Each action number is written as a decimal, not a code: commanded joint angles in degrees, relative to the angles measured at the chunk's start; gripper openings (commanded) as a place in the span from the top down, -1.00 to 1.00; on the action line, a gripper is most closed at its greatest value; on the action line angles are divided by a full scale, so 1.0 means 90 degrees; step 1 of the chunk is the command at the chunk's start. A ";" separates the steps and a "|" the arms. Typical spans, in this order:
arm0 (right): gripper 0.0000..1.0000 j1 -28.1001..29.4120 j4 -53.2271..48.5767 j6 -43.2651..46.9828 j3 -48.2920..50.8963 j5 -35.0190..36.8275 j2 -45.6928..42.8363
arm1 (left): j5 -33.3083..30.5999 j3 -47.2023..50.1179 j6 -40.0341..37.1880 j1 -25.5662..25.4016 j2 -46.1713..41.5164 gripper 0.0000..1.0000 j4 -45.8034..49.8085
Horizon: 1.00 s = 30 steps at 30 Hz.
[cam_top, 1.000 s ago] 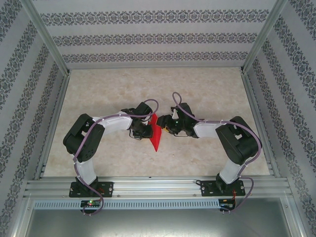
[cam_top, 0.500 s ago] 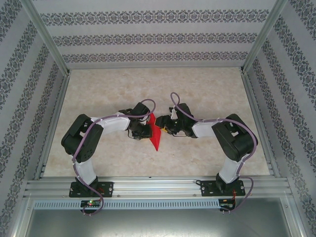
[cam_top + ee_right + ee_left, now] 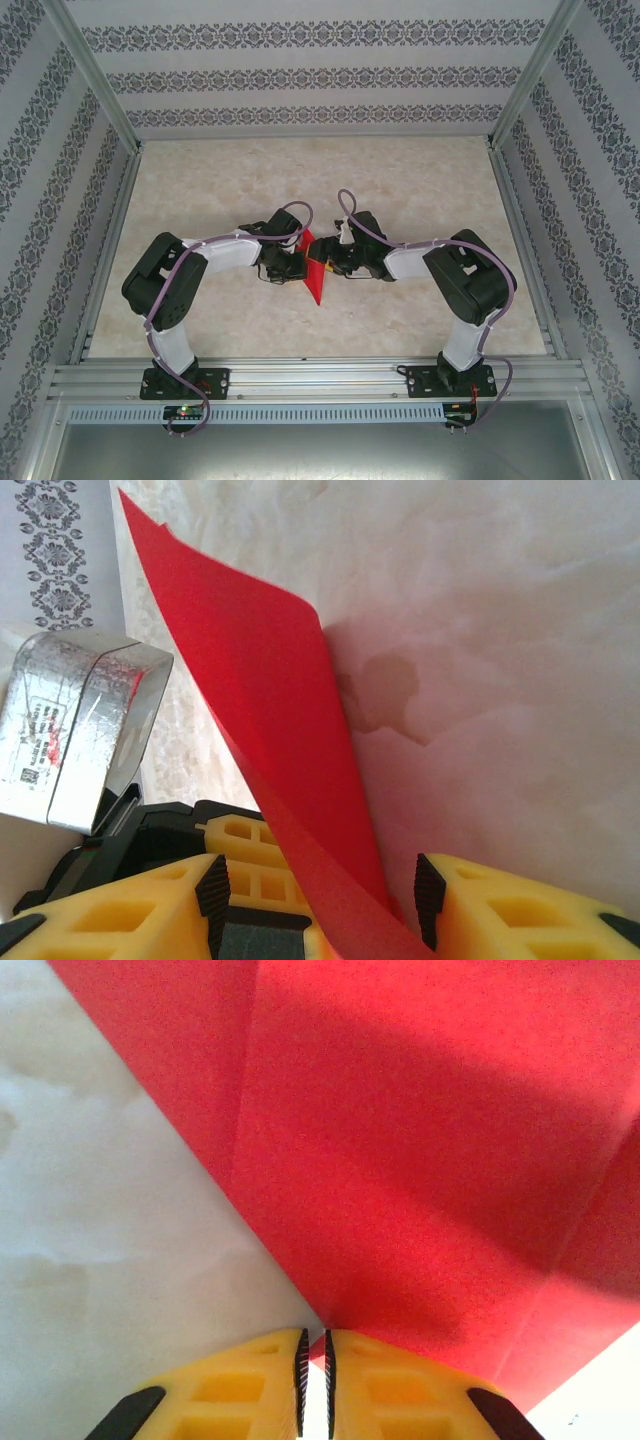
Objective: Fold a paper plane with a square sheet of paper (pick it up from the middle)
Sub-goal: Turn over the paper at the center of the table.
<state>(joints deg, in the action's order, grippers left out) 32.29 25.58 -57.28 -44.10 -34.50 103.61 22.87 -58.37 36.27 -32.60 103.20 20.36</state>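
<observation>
Paper (image 3: 316, 272), red and creased, stands up edgewise over the middle of the table (image 3: 420, 180), between my two arms. My left end effector (image 3: 314, 1345) is closed to a thin slit, pinching a corner of the paper. My right end effector (image 3: 320, 882) stands about half open, with the paper's edge running between its fingers, unclamped.

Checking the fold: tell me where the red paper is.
In the top view, the red paper is mid-table, between the left gripper and right gripper.
</observation>
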 commanded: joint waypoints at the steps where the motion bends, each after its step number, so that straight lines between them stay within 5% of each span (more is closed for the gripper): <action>1: -0.09 0.0049 0.0184 -0.0076 0.0119 0.0004 -0.0046 | 0.0023 0.0205 0.0090 0.0019 -0.0019 0.67 -0.0133; 17: 0.12 0.0103 -0.0118 0.0201 0.0023 0.0164 0.0085 | 0.0014 0.0410 0.0196 0.0019 -0.0341 0.67 -0.0277; 30: 0.18 0.0429 -0.1677 0.1198 -0.0459 0.0857 -0.0263 | -0.0130 0.0464 0.0265 0.0018 -0.0500 0.66 -0.0314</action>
<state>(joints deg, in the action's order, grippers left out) 35.18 14.83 -50.57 -46.02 -29.26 102.94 22.48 -54.70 37.98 -32.60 100.31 17.37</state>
